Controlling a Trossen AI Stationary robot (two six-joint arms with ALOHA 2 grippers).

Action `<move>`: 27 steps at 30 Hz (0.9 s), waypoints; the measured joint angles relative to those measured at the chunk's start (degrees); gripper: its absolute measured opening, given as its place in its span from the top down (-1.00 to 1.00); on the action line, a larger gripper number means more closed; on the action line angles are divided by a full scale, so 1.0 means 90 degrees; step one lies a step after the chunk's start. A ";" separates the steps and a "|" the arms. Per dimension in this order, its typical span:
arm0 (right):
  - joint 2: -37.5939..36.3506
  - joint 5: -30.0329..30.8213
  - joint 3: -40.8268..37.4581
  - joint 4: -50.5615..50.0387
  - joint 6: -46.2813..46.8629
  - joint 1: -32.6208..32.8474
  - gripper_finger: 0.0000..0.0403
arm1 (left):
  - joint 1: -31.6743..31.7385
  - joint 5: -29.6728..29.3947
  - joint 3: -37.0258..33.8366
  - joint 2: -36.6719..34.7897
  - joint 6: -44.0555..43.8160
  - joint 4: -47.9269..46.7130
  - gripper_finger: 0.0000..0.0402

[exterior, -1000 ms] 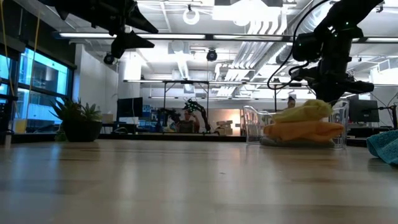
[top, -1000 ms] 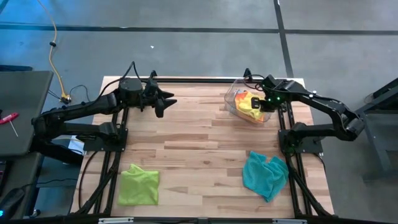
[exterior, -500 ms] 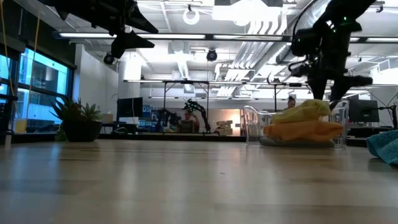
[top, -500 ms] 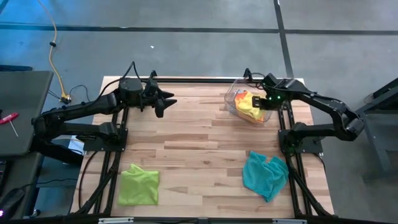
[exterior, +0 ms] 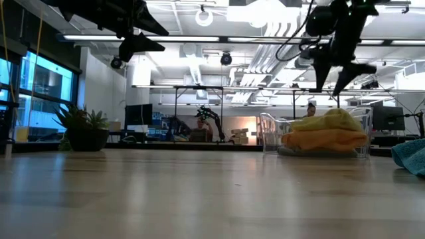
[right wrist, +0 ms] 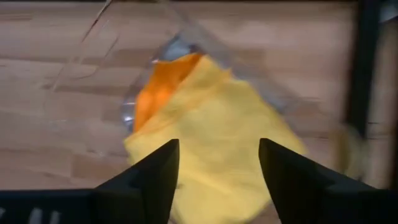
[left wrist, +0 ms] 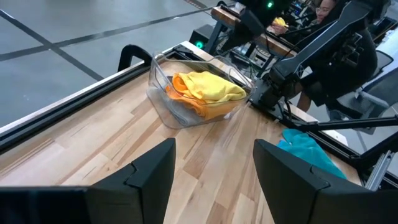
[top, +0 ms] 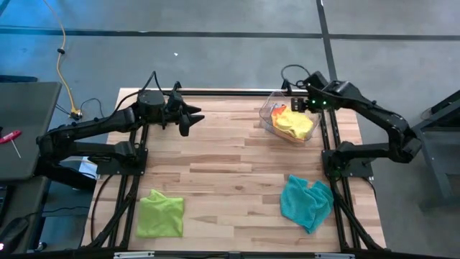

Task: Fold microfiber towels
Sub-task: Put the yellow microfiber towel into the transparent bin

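A clear bin (top: 275,122) at the table's far right holds a yellow towel (right wrist: 217,124) lying on top of an orange one (right wrist: 160,93), with a grey layer (exterior: 312,151) beneath. My right gripper (exterior: 335,76) hangs open above the bin, fingers pointing down, clear of the yellow towel (exterior: 329,121). A lime green towel (top: 159,214) lies loosely folded at the near left, and a crumpled teal towel (top: 307,202) at the near right. My left gripper (top: 190,119) waits open, raised over the far left of the table.
A small spiky plant (exterior: 83,129) stands beyond the table's far left in the low view. The arms' black frames (top: 330,155) run along both table sides. Bare wood (top: 230,173) lies between the towels. A person (exterior: 199,127) sits in the room behind.
My right gripper has opened and let go of the yellow towel in the bin. It has then risen clear above the bin, shifting a little toward the far edge. The yellow towel stays on top of the orange one.
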 joint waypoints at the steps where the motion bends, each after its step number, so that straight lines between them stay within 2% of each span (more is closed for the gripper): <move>1: 0.0003 -0.0145 -0.0161 0.0226 0.0018 0.0023 0.00 | 0.0000 0.0000 0.0000 0.0000 -0.0003 -0.0002 -0.03; 5: 0.0011 -0.0492 -0.0933 0.1049 0.0229 0.0192 0.24 | 0.0001 0.0000 0.0000 0.0000 -0.0015 -0.0004 -0.03; 10: 0.0014 -0.0432 -0.1742 0.1477 0.0518 0.0285 0.83 | 0.0004 -0.0010 0.0000 0.0000 -0.0015 -0.0004 -0.03; 12: 0.0014 -0.0437 -0.1976 0.1860 0.0572 0.0250 0.95 | 0.0004 -0.0054 0.0000 0.0000 -0.0017 -0.0004 -0.03; 16: 0.0033 -0.0494 -0.2271 0.2485 0.0865 0.0251 0.85 | 0.0004 -0.0103 0.0000 0.0000 -0.0023 -0.0004 -0.03; 22: 0.0415 -0.0415 -0.2313 0.2775 0.0831 0.0253 0.98 | 0.0004 -0.0112 0.0000 0.0015 -0.0037 -0.0004 -0.03; 27: 0.0899 -0.0301 -0.2125 0.3127 0.0786 0.0251 0.95 | 0.0004 -0.0124 0.0000 0.0032 -0.0039 -0.0004 -0.03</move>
